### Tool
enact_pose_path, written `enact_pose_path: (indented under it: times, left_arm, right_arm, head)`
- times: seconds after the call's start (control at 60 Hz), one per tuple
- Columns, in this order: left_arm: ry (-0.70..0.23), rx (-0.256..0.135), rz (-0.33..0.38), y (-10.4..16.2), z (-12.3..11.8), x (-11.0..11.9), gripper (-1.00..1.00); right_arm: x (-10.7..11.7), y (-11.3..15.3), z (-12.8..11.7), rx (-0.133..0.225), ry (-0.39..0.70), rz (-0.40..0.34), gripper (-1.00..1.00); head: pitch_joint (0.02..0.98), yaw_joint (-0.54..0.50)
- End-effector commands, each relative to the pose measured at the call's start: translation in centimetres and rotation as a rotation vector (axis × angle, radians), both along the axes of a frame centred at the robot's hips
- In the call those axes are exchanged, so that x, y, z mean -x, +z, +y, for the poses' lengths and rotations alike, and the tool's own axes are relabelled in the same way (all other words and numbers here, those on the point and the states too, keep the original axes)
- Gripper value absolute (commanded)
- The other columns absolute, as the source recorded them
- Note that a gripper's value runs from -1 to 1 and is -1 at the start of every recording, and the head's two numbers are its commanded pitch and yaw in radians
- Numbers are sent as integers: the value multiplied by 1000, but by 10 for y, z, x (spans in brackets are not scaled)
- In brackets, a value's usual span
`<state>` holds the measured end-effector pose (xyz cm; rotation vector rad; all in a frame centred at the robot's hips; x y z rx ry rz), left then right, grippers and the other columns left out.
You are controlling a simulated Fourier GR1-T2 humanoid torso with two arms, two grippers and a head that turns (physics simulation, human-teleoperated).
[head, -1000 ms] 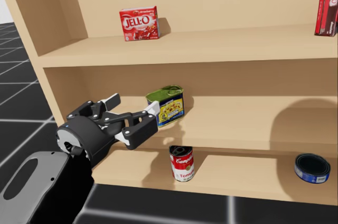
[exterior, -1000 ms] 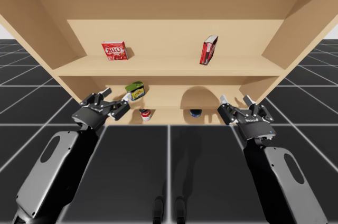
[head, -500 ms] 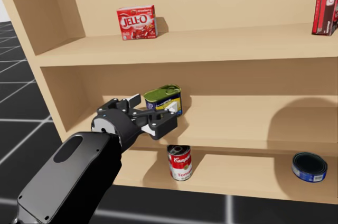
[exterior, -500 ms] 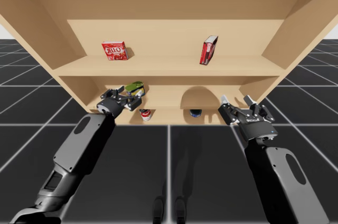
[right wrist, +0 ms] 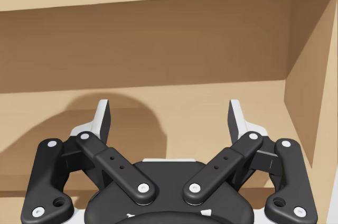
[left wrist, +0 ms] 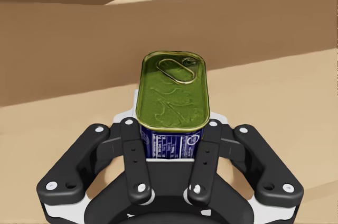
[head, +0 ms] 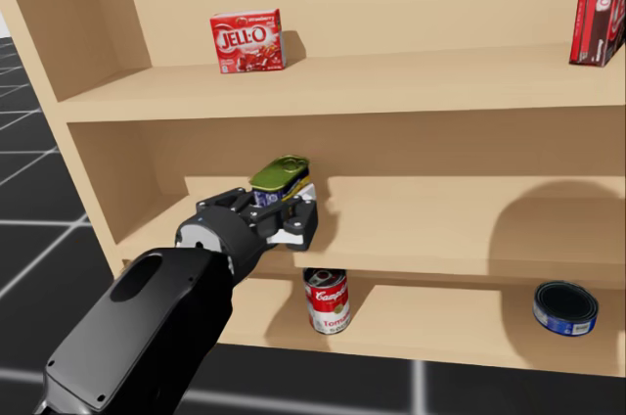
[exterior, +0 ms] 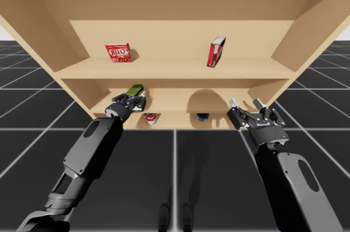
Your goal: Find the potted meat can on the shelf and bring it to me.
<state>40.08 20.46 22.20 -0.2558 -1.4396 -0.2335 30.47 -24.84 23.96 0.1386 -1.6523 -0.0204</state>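
The potted meat can (left wrist: 173,97), with a green lid and a blue and yellow label, is on the middle shelf (head: 440,224), at its left part. It leans a little in the head view (head: 279,175). My left gripper (left wrist: 171,131) is shut on it, one finger on each side of the label. The same grip shows in the head view (head: 281,211) and in the high view (exterior: 134,100), where the can's green lid (exterior: 135,89) sticks up. My right gripper (right wrist: 169,118) stands open with nothing in it, in front of the shelf's right side (exterior: 244,104).
On the top shelf stand a small red box (head: 246,40) at the left and a tall red box (head: 597,19) at the right. Below, on the bottom shelf, are a red and white can (head: 327,301) and a flat blue tin (head: 564,308).
My left arm has reached into the middle shelf and its fingers have shut on the can, which now leans. My head has turned slightly. The right arm has barely moved.
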Motion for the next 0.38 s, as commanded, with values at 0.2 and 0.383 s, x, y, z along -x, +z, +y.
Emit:
enact_pose_path:
  times: [0.2,0.383]
  left_arm:
    - [-90,-27,-43,29,10,76,1000]
    - [-104,-49,-53,31,26,123,1000]
  right_arm:
    - [0,0,0,2,0,-1,-1000]
    - [0,0,0,8,-1,-3,-1000]
  head:
    - [521,220]
    - [521,222]
